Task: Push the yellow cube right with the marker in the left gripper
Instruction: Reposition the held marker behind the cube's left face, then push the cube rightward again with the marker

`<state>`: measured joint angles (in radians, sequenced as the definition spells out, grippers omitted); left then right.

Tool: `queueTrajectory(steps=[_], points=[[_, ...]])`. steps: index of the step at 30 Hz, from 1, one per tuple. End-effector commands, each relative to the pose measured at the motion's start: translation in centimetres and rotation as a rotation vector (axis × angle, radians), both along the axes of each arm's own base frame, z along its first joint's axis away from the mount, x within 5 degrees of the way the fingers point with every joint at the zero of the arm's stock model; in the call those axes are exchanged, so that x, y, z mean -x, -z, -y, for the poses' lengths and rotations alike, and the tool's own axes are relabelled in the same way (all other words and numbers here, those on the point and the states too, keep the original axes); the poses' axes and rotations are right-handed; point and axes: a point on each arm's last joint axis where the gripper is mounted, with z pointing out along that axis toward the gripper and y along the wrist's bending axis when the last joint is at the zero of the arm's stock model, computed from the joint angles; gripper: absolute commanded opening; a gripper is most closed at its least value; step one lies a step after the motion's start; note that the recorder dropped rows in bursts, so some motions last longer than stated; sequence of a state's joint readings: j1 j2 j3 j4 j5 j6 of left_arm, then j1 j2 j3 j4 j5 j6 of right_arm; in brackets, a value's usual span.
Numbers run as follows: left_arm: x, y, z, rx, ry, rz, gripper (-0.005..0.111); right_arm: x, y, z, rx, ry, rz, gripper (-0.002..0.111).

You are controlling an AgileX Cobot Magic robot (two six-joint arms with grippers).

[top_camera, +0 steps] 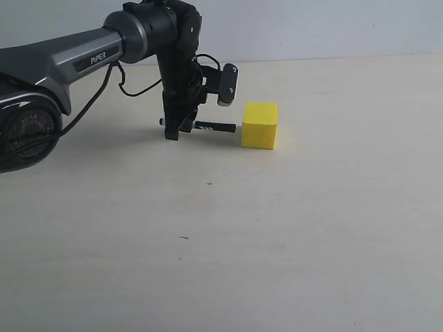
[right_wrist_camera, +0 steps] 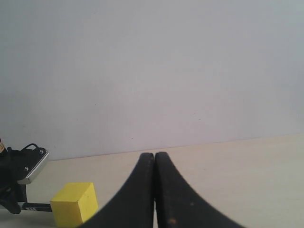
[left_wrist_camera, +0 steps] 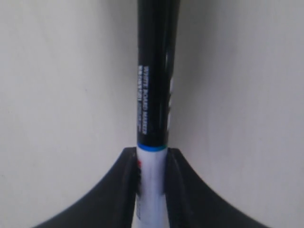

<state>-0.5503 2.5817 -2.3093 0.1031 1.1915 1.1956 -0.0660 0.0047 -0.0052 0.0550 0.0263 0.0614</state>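
Note:
The yellow cube (top_camera: 260, 126) sits on the pale table, right of the left arm. My left gripper (top_camera: 178, 129) points down and is shut on the marker (top_camera: 208, 126), which lies level just above the table. Its black tip is just short of the cube's left face. In the left wrist view the fingers (left_wrist_camera: 128, 190) clamp the white barrel, and the black half of the marker (left_wrist_camera: 154, 71) runs away from them; the cube is out of that view. In the right wrist view my right gripper (right_wrist_camera: 155, 156) is shut and empty, with the yellow cube (right_wrist_camera: 74, 203) far off to one side.
The dark grey arm marked "PiPER" (top_camera: 76, 62) reaches in from the left edge, with a black cable (top_camera: 131, 86) looping under it. A silver-grey camera block (top_camera: 227, 84) hangs above the marker. Pale table (top_camera: 277, 242) spreads all round, and a plain wall (right_wrist_camera: 152, 71) stands behind.

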Motion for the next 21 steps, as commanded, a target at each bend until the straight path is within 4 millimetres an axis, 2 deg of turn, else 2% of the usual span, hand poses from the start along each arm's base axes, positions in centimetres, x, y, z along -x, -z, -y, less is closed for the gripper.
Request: queueTrajectory(steps=[1,5,8,12,14,17,19,21], points=[[0.4,-0.6,1.5,0.043,0.023,0.034,0.0,0.0,0.1,0.0,0.014,0.005,0.007,0.0],[2.3,-0.7,4.6,0.059,0.09,0.052,0.0,0.0,0.1,0.0,0.012,0.005,0.008,0.0],[2.7,-0.7,5.2,0.062,0.092,0.051,0.0,0.0,0.1,0.0,0.012,0.005,0.008,0.0],[2.2,-0.6,4.0,0.038,0.062,0.026,0.0,0.0,0.1,0.0,0.009,0.004,0.008,0.0],[1.3,-0.5,1.7,0.005,0.006,-0.018,0.0,0.0,0.1,0.0,0.009,0.004,0.008,0.0],[0.4,-0.5,0.3,0.015,-0.074,-0.019,0.0,0.0,0.1,0.0,0.014,0.005,0.007,0.0],[0.5,-0.5,0.4,0.021,-0.098,-0.019,0.0,0.0,0.1,0.0,0.014,0.005,0.007,0.0],[1.1,-0.5,1.5,0.022,-0.082,-0.02,0.0,0.0,0.1,0.0,0.014,0.005,0.007,0.0]])
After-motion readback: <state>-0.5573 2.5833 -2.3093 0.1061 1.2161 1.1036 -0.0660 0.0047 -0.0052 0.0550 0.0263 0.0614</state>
